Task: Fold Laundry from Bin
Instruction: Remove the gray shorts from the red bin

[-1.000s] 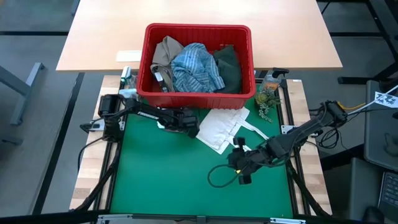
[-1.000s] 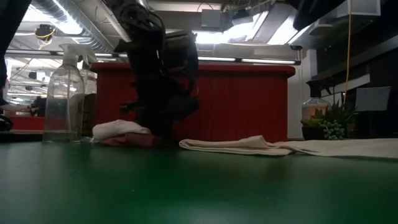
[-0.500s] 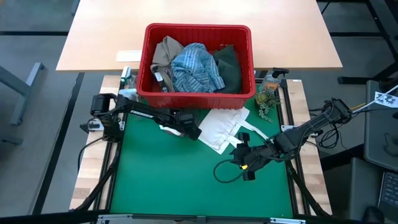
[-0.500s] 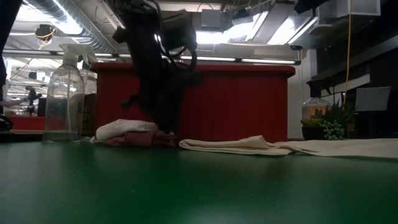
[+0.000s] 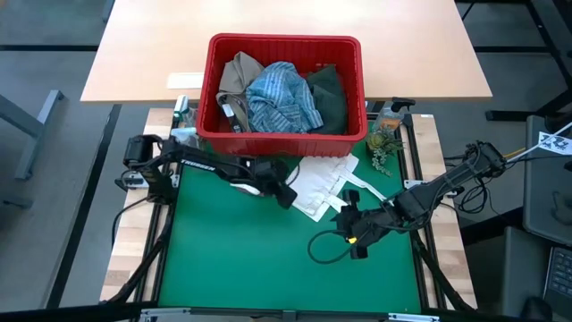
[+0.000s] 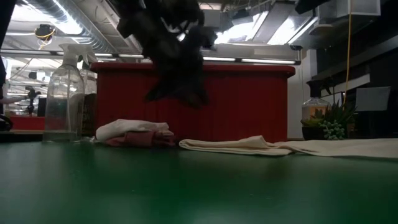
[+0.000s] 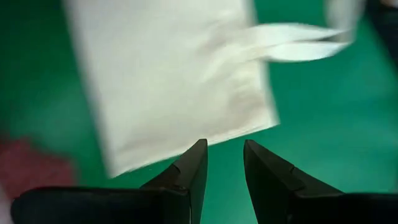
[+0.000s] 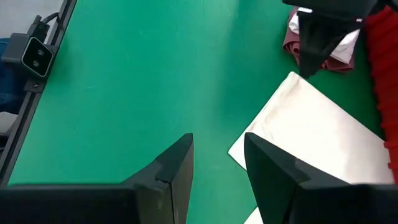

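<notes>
My left gripper [image 5: 288, 196] hangs raised just off the table near its middle, arm stretched in from the left, jaws slightly parted and empty. My right gripper [image 5: 344, 225] hangs high at near right, jaws apart, empty.

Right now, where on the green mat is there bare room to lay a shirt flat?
The near-left part of the green mat is bare, bordered by the left pincer and the black cable loop. Near the red bin it is crowded: white tote bag, maroon and white cloths. The right pincer hovers at the bag's handles.
</notes>
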{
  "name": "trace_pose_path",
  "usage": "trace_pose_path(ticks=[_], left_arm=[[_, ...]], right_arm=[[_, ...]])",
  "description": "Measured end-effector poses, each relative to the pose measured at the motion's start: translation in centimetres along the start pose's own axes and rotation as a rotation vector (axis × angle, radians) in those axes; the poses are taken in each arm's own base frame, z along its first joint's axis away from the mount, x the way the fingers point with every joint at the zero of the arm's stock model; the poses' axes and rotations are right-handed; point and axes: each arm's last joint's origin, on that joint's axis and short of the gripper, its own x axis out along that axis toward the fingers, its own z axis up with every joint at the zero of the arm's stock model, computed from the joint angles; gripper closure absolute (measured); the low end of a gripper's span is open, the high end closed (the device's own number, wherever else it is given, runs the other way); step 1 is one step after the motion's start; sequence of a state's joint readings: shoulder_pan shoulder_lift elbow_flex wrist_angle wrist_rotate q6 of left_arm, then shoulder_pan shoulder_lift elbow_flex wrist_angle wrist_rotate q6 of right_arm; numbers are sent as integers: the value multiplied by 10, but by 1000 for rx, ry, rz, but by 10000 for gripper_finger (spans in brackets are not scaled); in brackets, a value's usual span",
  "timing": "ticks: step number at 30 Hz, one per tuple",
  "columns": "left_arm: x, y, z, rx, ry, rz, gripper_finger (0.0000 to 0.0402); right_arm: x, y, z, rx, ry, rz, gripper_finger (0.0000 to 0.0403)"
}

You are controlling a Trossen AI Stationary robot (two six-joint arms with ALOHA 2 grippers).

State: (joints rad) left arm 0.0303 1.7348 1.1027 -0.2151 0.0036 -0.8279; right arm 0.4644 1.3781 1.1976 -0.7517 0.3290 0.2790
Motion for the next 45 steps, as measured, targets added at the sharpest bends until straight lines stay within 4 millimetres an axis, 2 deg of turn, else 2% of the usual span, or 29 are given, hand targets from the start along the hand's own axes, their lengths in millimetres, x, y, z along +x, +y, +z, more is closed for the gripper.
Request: trace_pose_path(ticks=[6,13,20,25,28,32,45], left_arm=[[-4,-30,6,106,-169,-216,302],[-16,-54,18,234,-342,-485,302],[-31,-67,30,244,-515,-644,302],[-41,-71,38,343,-683,-673,302],[-47,-71,45,375,-812,-633,302],[-55,-66,55,395,-896,-605,302],[-111,-34,99,359,-1064,-543,302]], right_arm=[[-4,-2,0,1,-11,-29,260],[-25,-11,1,27,-84,-44,260],[-52,-23,0,64,-185,-95,260],[-69,-30,-2,88,-239,-104,260],[-75,-32,-3,96,-257,-99,260],[-80,-35,-5,100,-266,-96,260],[-80,-35,-5,101,-266,-103,260]])
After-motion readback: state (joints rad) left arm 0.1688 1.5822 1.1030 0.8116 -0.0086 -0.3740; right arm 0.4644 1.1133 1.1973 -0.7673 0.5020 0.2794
